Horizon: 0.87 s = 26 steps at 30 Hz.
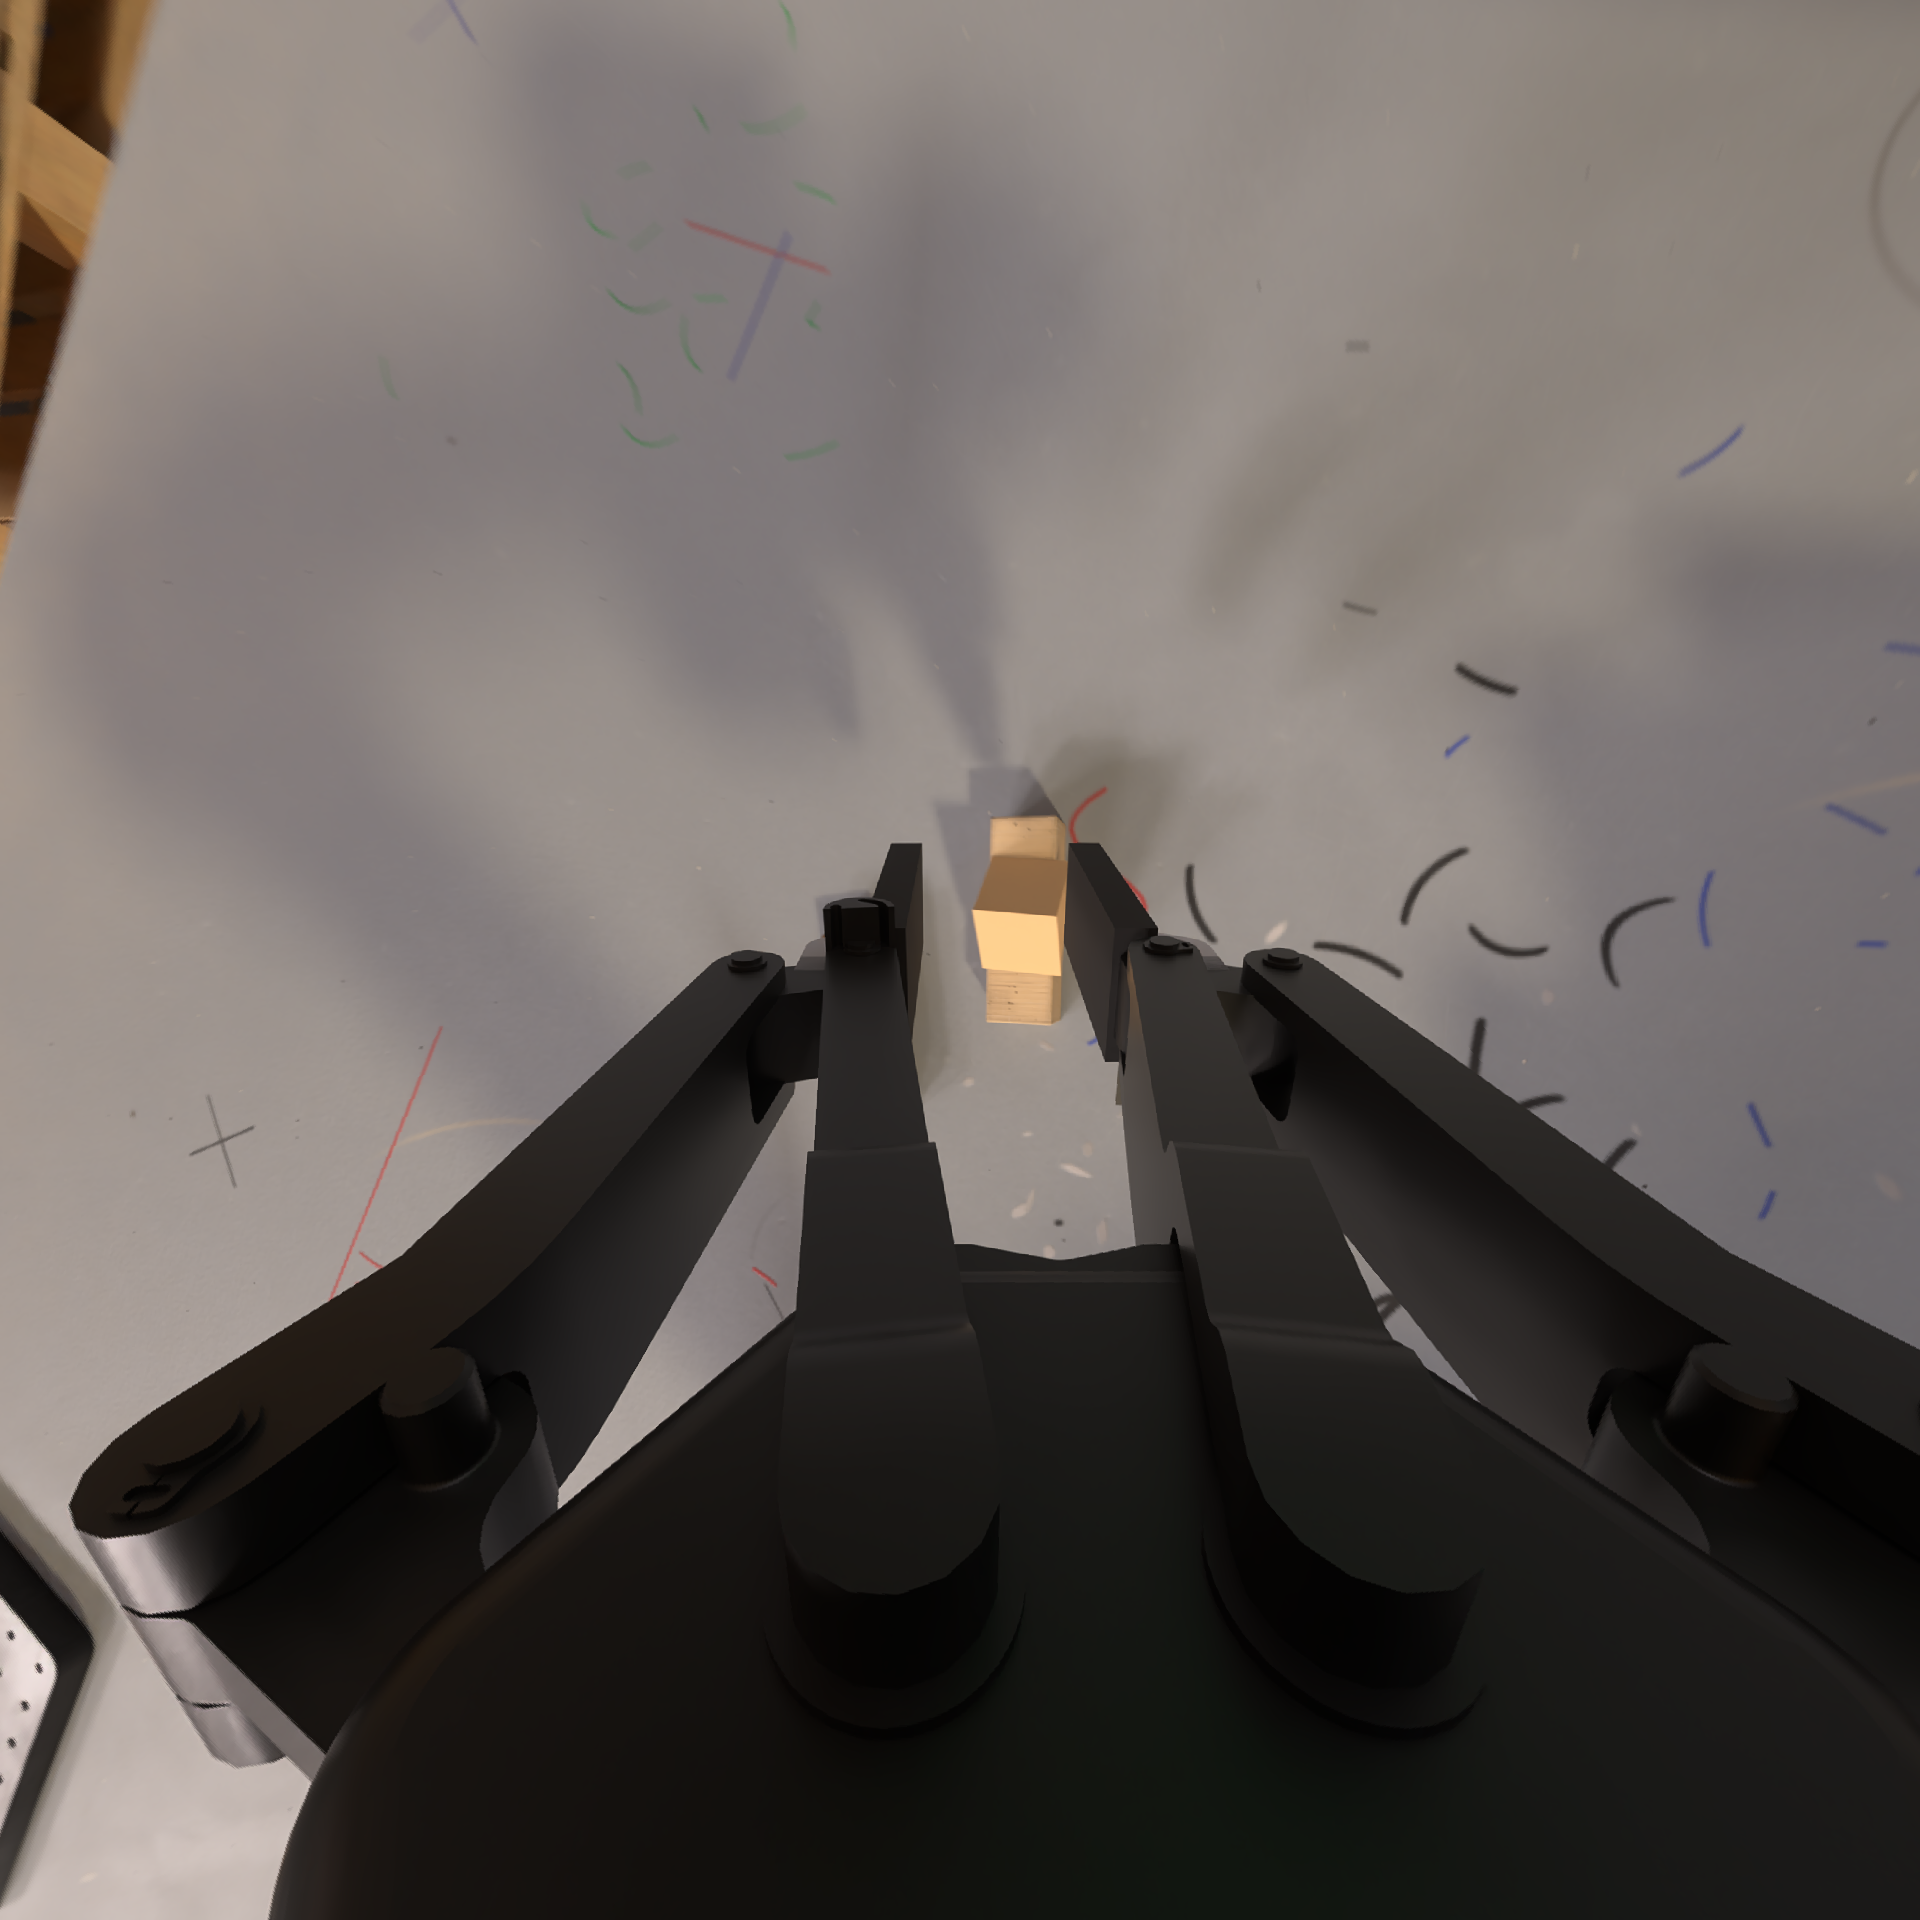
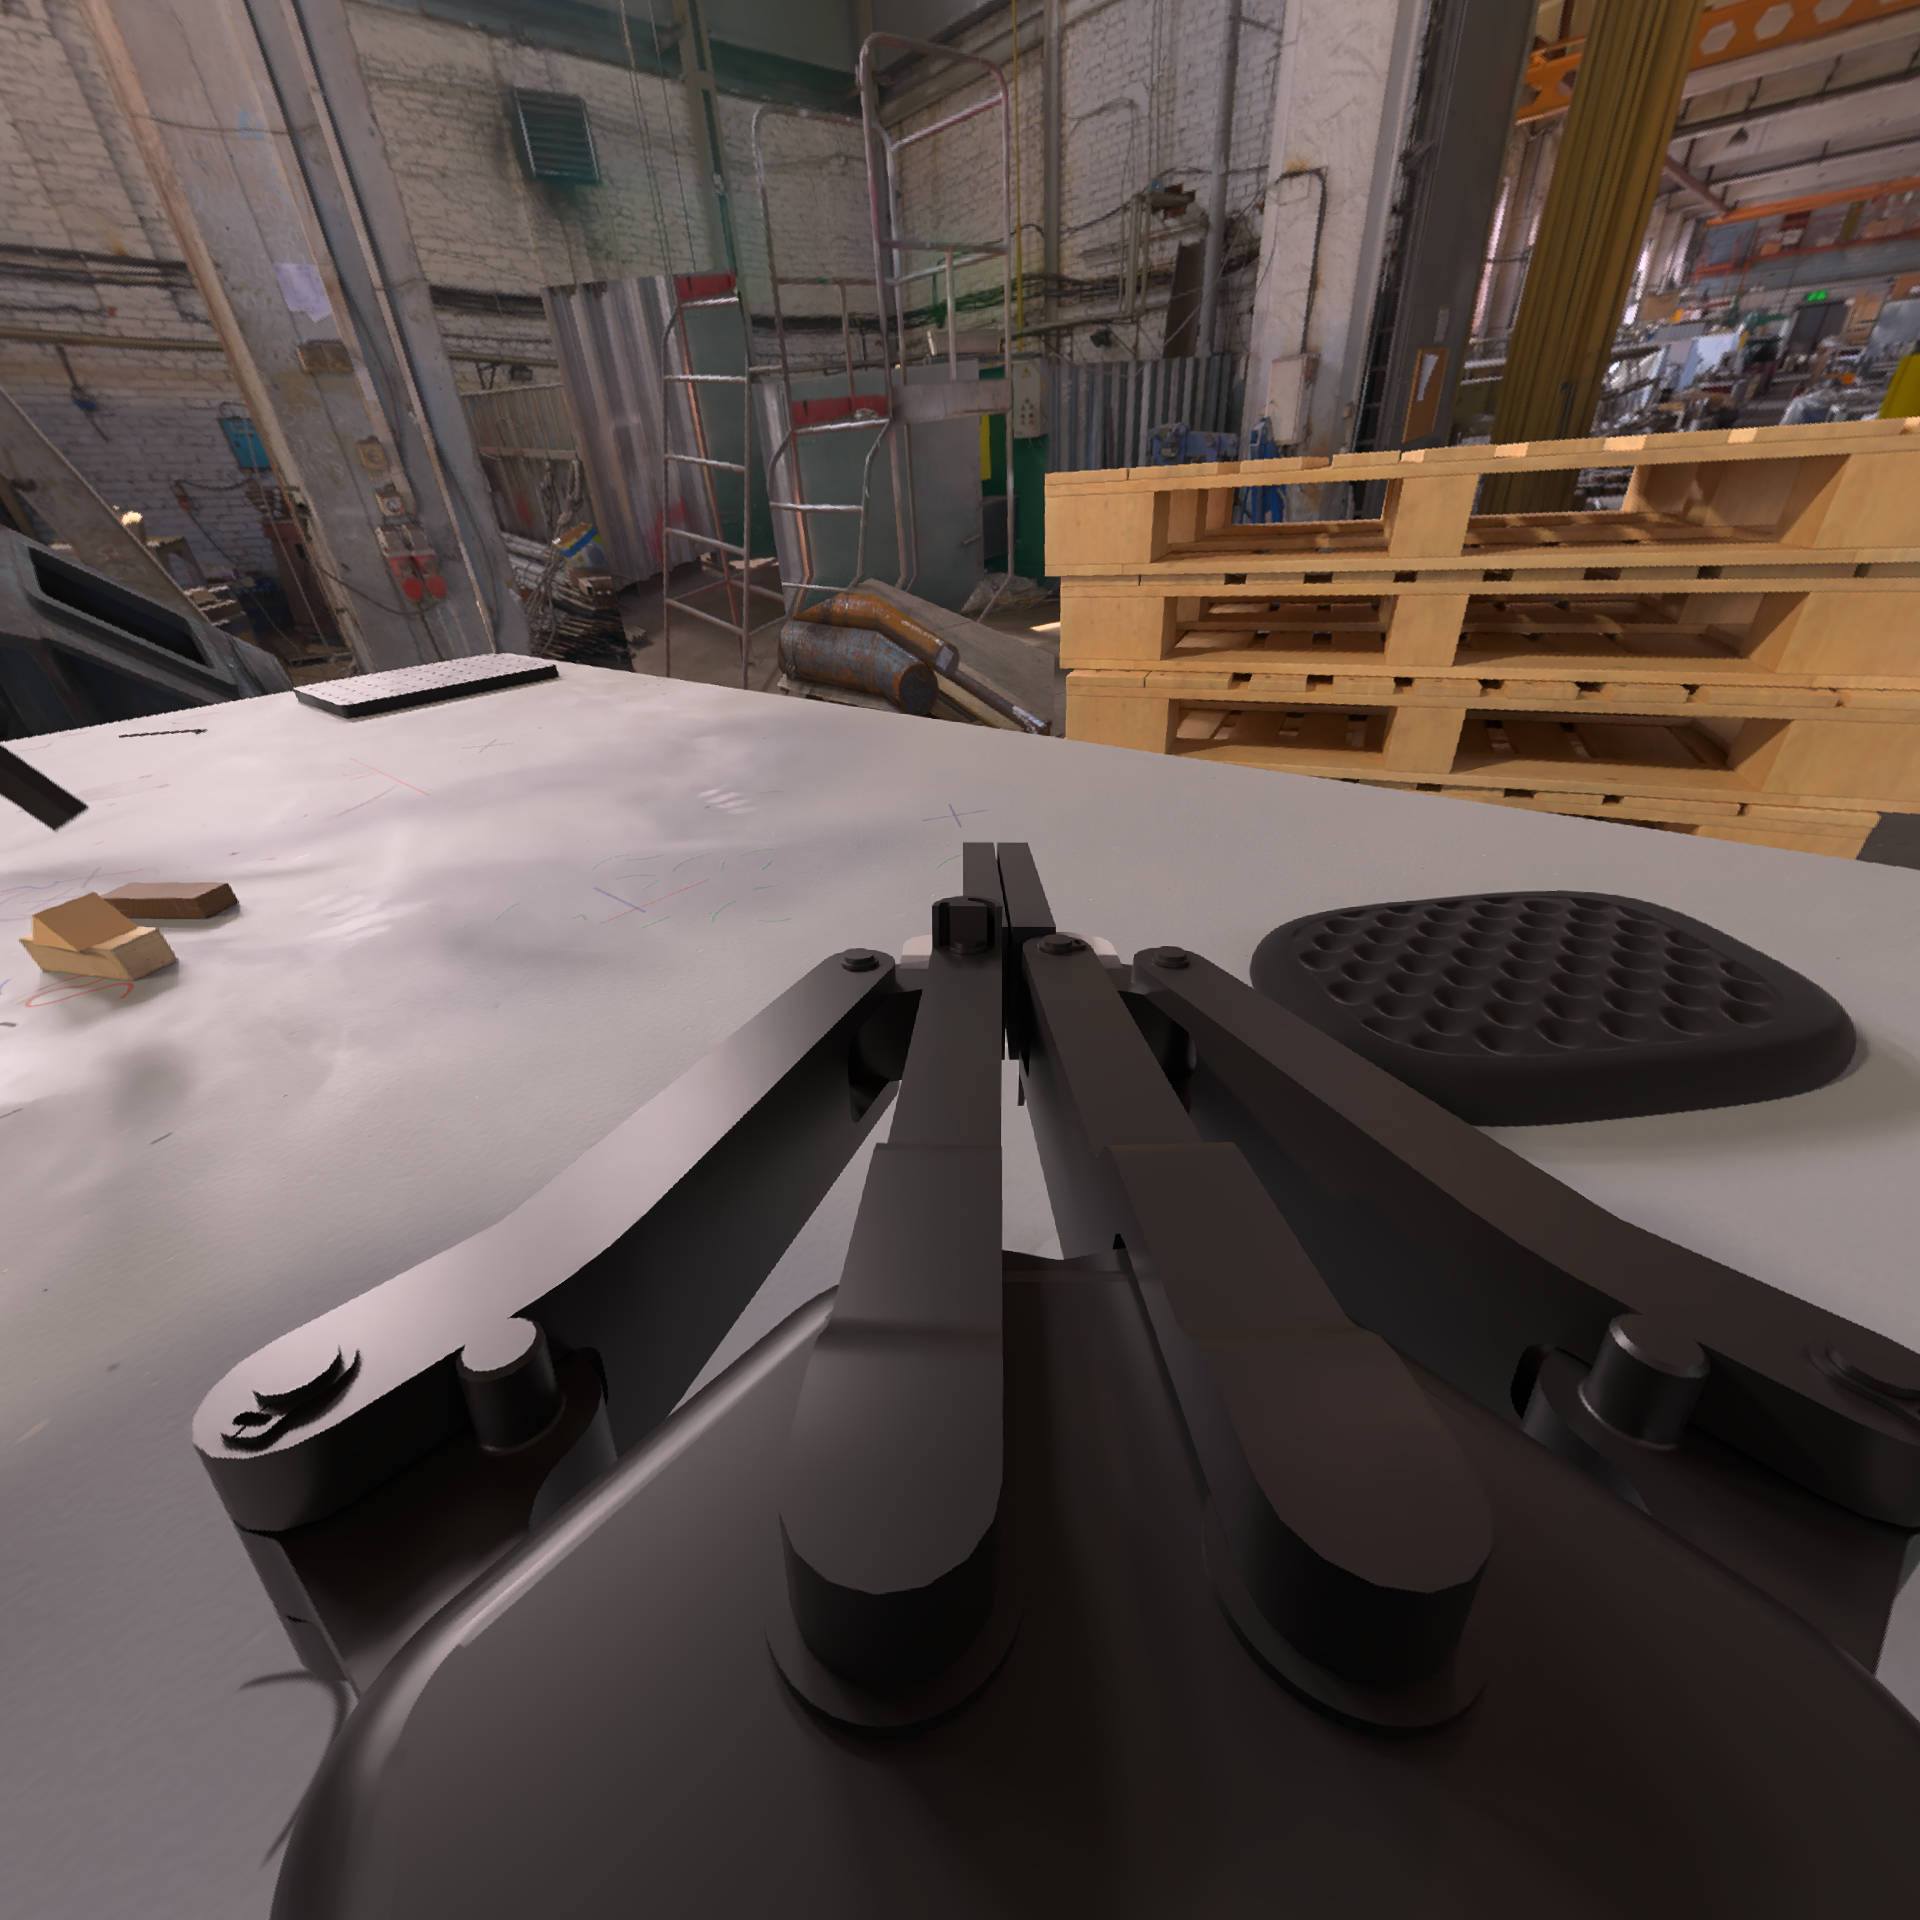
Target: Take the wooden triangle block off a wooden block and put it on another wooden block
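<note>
In the left wrist view a light wooden triangle block [image 1: 1023, 909] lies on a pale wooden block [image 1: 1023, 1000] on the grey table. My left gripper [image 1: 994, 868] is open and points down, with one finger on each side of the stack. The right finger is close against the triangle block and a gap shows on the left. In the right wrist view the same stack [image 2: 78, 928] sits far left, with a darker brown wooden block [image 2: 171, 899] just behind it. My right gripper [image 2: 997, 868] is shut and empty, well away from the blocks.
A black dimpled pad [image 2: 1548, 997] lies right of my right gripper. A perforated plate [image 2: 426, 686] lies at the table's far edge. Stacked wooden pallets [image 2: 1486, 623] stand beyond the table. A dark tray corner [image 1: 31, 1662] shows at lower left.
</note>
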### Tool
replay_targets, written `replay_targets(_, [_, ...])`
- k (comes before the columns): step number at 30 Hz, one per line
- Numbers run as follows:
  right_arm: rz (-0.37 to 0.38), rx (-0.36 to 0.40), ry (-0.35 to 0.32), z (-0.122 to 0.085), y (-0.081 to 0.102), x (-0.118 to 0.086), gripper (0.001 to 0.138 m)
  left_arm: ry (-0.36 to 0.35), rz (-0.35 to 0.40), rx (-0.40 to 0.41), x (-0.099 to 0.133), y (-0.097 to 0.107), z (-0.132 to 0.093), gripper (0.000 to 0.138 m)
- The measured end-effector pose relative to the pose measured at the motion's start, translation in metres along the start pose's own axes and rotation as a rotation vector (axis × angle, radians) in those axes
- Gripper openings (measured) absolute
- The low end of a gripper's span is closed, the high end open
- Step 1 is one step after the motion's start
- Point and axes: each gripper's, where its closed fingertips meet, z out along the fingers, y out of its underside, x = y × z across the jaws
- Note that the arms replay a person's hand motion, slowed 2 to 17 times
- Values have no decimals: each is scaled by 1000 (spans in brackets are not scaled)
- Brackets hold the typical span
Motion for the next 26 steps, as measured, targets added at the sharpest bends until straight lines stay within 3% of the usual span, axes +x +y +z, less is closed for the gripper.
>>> replay_targets(7, [1, -6, -3, 2, 1, -1, 1, -96, -131, 137, -46, -6, -49, 32])
replay_targets(13, [0, -10, -9, 3, 2, -2, 1, -236, -210, 129, -96, 12, -76, 29])
replay_targets(19, [-2, -13, -13, 4, 3, -4, 1, -284, -235, 51, -131, 31, -74, 29])
replay_targets(26, [-1, -11, -11, 4, 2, -3, 1, -218, -248, -17, -155, 39, -44, 30])
